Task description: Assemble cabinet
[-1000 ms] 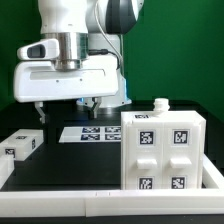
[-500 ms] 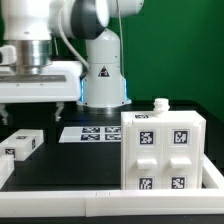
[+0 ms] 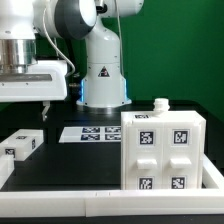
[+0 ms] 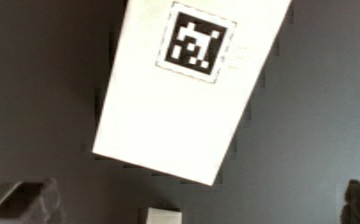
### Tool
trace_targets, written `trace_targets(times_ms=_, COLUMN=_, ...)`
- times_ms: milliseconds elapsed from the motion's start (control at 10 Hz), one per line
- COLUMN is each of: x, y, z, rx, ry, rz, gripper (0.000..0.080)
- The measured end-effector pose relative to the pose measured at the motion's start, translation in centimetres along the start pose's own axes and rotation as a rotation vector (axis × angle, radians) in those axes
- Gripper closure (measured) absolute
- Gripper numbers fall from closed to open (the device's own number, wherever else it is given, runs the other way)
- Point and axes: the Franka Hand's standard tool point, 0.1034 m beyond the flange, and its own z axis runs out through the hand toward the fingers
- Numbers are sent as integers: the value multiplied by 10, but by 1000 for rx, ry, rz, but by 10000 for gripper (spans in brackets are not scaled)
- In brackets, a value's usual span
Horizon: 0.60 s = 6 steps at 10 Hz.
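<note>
The cabinet (image 3: 160,150), a large white box with tagged drawer fronts, stands at the exterior view's right with a small white peg (image 3: 158,103) on top. A loose white drawer block (image 3: 22,144) lies on the black table at the exterior view's left. It fills the wrist view (image 4: 177,90), tilted, with one tag showing. My gripper (image 3: 20,106) hangs well above that block. Only one finger (image 3: 46,108) shows in the exterior view. In the wrist view the gripper (image 4: 189,205) is open and empty, its fingers (image 4: 17,200) far apart.
The marker board (image 3: 92,133) lies flat behind the cabinet's left side. The white raised border (image 3: 70,198) runs along the table's front. The robot base (image 3: 103,75) stands at the back. A small white piece (image 4: 159,215) shows at the wrist frame's edge.
My gripper has moved toward the exterior view's left, from over the marker board to over the loose drawer block. The cabinet and block have not moved.
</note>
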Motion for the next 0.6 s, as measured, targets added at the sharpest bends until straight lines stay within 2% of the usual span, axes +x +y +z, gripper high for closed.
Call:
trace_targets(times_ms=100, x=-2, y=0, z=1, rx=25, ry=-39, rz=81, gripper=2)
trace_targets(times_ms=200, x=-4, y=3, z=4, rx=29, ry=-51, rz=113, gripper=2)
trace_targets(times_ms=400, x=-11, y=3, z=14, rx=31, ry=-67, rz=119, gripper=2)
trace_targets(times_ms=600, x=-20, y=3, z=28, rx=17, ry=-63, rz=107, gripper=2)
